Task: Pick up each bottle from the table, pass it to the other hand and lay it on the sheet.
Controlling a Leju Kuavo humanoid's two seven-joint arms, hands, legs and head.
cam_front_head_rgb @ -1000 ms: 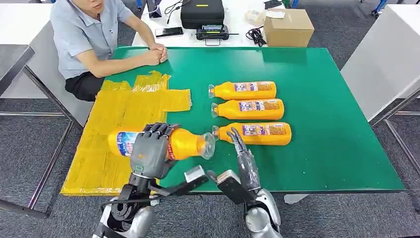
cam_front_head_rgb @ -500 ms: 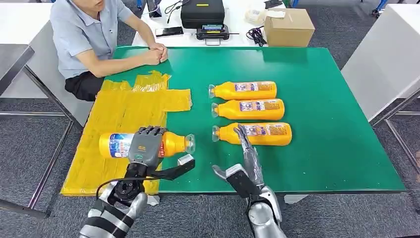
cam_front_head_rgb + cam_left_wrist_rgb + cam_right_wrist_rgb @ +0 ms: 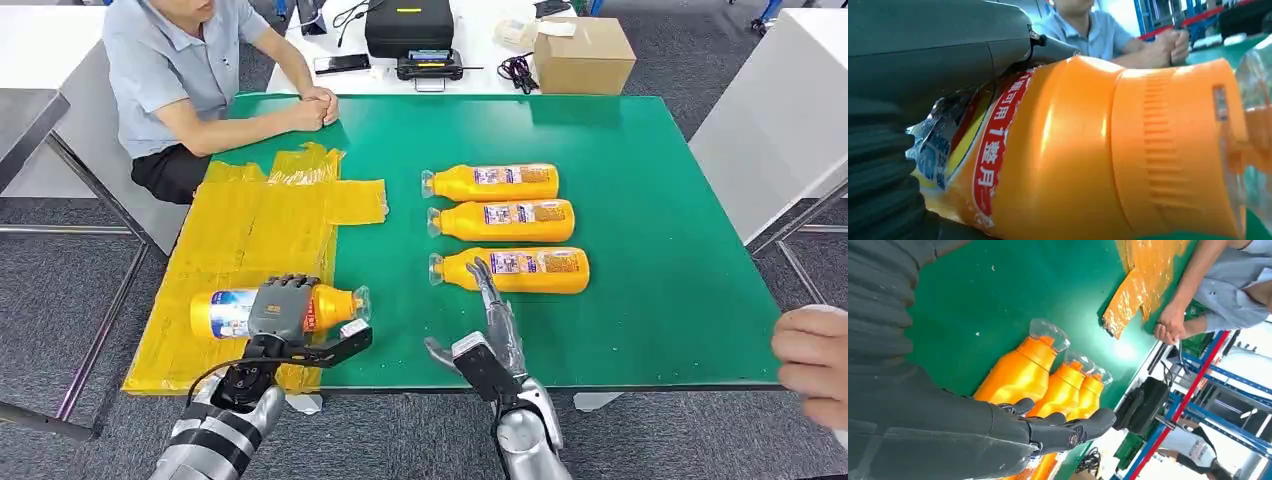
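On the green table [image 3: 650,300], left hand [image 3: 277,310] grips a bottle [image 3: 225,312] over the yellow sheet [image 3: 240,230]; right hand [image 3: 495,320] fingers spread, empty.

Sheet [image 3: 250,230] lies on the table's [image 3: 650,200] left part. Left hand [image 3: 278,308] grips a bottle [image 3: 222,312] lying on its side over the sheet's near end. Three bottles [image 3: 510,220] lie in a row mid-table, right of the sheet. Right hand [image 3: 492,315] sits just before the nearest one, fingers apart. A person [image 3: 180,70] sits behind the sheet; a box [image 3: 583,55] stands behind the table.
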